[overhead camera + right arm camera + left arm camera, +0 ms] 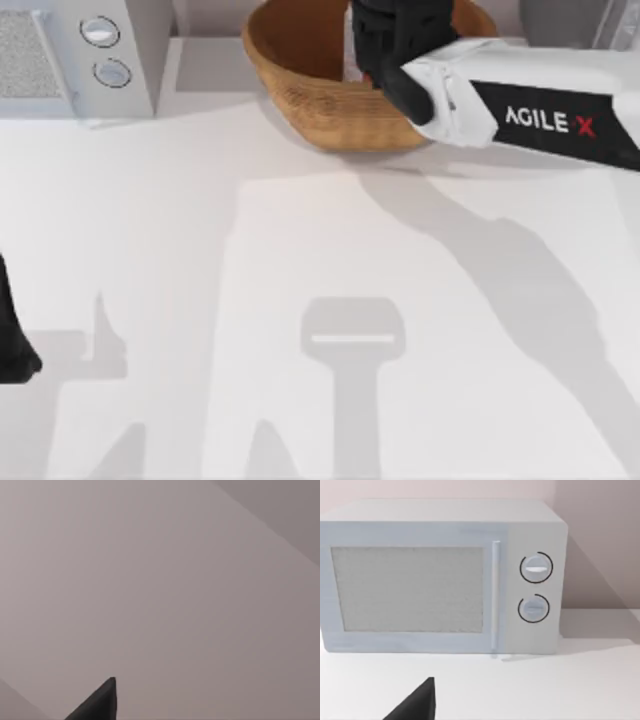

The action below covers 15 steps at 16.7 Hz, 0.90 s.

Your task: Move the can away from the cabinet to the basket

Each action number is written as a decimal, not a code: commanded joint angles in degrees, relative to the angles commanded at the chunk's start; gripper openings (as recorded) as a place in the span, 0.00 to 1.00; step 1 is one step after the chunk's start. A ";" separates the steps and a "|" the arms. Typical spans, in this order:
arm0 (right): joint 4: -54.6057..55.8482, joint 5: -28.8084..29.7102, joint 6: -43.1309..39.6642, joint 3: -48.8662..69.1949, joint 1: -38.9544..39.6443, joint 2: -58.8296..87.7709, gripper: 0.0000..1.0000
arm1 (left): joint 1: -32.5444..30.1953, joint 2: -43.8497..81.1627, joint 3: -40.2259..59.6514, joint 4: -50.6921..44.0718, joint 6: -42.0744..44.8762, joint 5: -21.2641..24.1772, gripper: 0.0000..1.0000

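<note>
**Right arm over the basket, can barely in sight**

The right gripper (pixel 385 45) is above the basket (pixel 300 95), at the far edge of the table (pixel 300 300), its dark wrist covering part of the bowl. I cannot tell how its jaws stand, or whether they hold anything. One dark fingertip (pixel 97 705) shows in the right wrist view against a plain grey wall. A sliver of the can shows in the basket, beside the right wrist.

The left arm (pixel 12 340) is parked at the table's left edge; its jaws cannot be judged either. The left wrist view has a fingertip (pixel 417 705) and, beyond it, the white microwave (pixel 445 575) with two dials, which stands at the far left corner, left of the basket.
</note>
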 joint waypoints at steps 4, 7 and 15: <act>0.00 0.00 0.00 -0.01 0.12 0.01 1.00 | 0.00 0.00 0.00 0.00 0.00 0.00 1.00; -0.51 -2.33 0.13 -3.33 -1.02 -3.31 1.00 | 0.00 0.00 0.00 0.00 0.00 0.00 1.00; -6.22 -18.07 0.76 -34.40 -10.26 -35.08 1.00 | 0.00 0.00 0.00 0.00 0.00 0.00 1.00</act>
